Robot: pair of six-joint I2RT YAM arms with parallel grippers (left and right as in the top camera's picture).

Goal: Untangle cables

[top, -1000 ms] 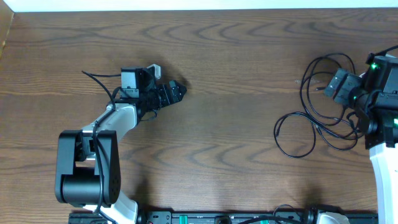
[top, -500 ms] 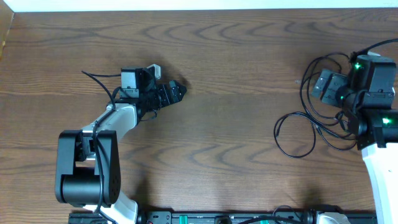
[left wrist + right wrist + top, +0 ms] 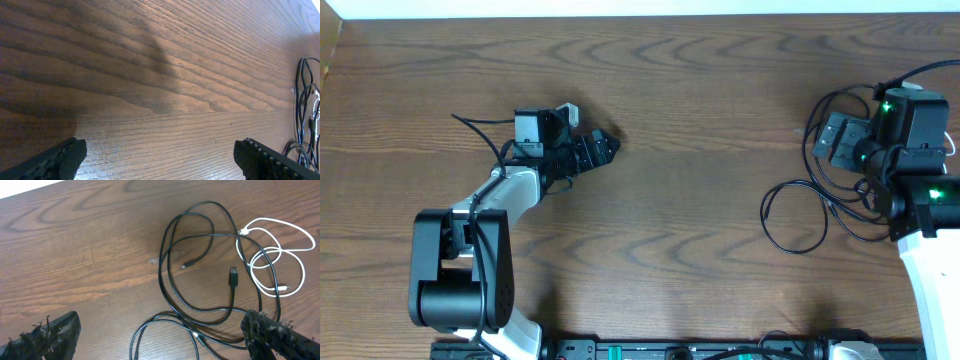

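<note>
The cables lie tangled at the table's right side: black cables (image 3: 765,212) in loose overlapping loops (image 3: 160,267), with a white cable (image 3: 303,272) coiled beside them. A black plug end (image 3: 233,276) rests inside the loops. My right gripper (image 3: 832,140) hovers over this tangle, open (image 3: 162,340), with a black loop on the table under the gap and nothing held. My left gripper (image 3: 605,145) sits open (image 3: 162,162) over bare wood left of centre, far from the tangle. In the left wrist view the cables (image 3: 300,100) show only at the far right edge.
The brown wood table (image 3: 700,120) stretches wide between the two arms. The left arm's base (image 3: 455,270) stands at the front left, with its own thick black cord trailing along it. A dark rail (image 3: 670,350) runs along the front edge.
The right gripper has shifted left over the cable tangle. The left arm has not moved.
</note>
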